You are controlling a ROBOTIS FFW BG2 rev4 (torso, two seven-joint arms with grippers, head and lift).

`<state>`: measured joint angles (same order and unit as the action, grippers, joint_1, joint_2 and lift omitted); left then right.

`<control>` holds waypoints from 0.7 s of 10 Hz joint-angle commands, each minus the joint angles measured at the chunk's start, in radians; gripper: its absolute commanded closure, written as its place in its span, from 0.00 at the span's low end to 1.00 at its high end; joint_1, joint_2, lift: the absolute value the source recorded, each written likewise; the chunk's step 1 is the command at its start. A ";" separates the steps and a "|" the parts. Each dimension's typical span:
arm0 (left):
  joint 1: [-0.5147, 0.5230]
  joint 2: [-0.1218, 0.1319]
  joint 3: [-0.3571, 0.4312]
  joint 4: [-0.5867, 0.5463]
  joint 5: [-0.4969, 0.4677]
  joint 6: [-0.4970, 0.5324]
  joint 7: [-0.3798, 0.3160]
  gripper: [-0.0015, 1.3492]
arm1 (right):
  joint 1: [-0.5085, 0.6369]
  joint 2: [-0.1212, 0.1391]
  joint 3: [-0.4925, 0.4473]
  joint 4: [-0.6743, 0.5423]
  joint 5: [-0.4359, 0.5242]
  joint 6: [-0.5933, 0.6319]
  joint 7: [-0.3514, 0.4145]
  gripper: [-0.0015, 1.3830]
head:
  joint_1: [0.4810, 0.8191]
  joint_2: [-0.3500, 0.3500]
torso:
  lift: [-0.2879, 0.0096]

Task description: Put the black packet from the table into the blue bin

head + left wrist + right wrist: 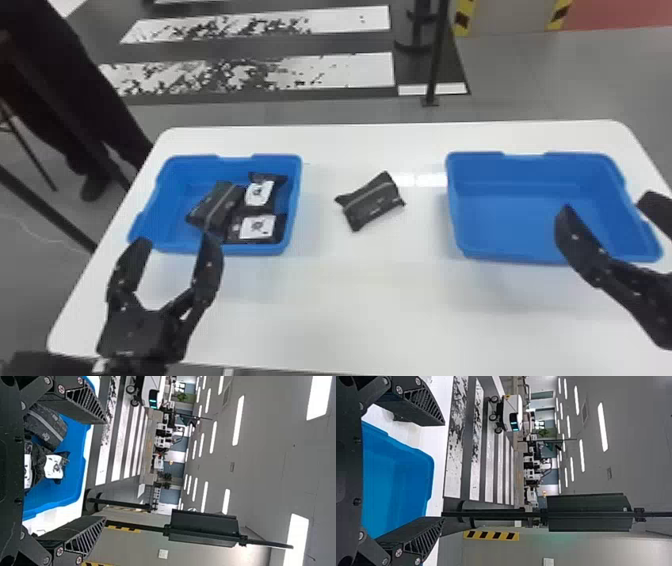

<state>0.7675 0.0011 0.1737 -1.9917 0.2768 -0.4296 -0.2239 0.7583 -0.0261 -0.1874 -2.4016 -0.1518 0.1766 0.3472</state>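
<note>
Jaws parted, black packet (pixel 372 201) between bins (pixel 510 215), touching neither rim (pixel 260 249)

Left wrist view: left tool (pixel 174 240) fingers wide apart, nothing between the tips. Blue bin (pixel 75 461) on white surface (pixel 63 516), partly behind the tool. In bin: black striped packet (pixel 46 425) beside white-labelled black packets (pixel 39 463). Beyond: white floor stripes (pixel 104 459), white wheeled cart (pixel 151 390), black post (pixel 123 504) with dark panel (pixel 202 528), ceiling lights (pixel 238 419) on.
</note>
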 commanded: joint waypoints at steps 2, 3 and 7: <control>0.001 0.000 0.000 0.000 0.000 0.000 0.000 0.13 | 0.000 0.000 0.000 0.000 -0.002 0.000 -0.001 0.13 | 0.63 0.65 | 0.60; 0.003 0.000 0.000 0.000 0.000 0.000 0.000 0.13 | -0.002 -0.002 0.000 0.000 -0.002 0.000 0.001 0.13 | 0.63 0.65 | 0.60; -0.004 0.000 -0.006 0.000 -0.008 0.005 0.000 0.13 | -0.002 0.000 0.000 -0.002 -0.006 -0.002 0.001 0.13 | 0.63 0.65 | 0.60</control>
<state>0.7675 0.0013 0.1697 -1.9917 0.2736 -0.4287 -0.2239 0.7563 -0.0261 -0.1874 -2.4025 -0.1557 0.1756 0.3482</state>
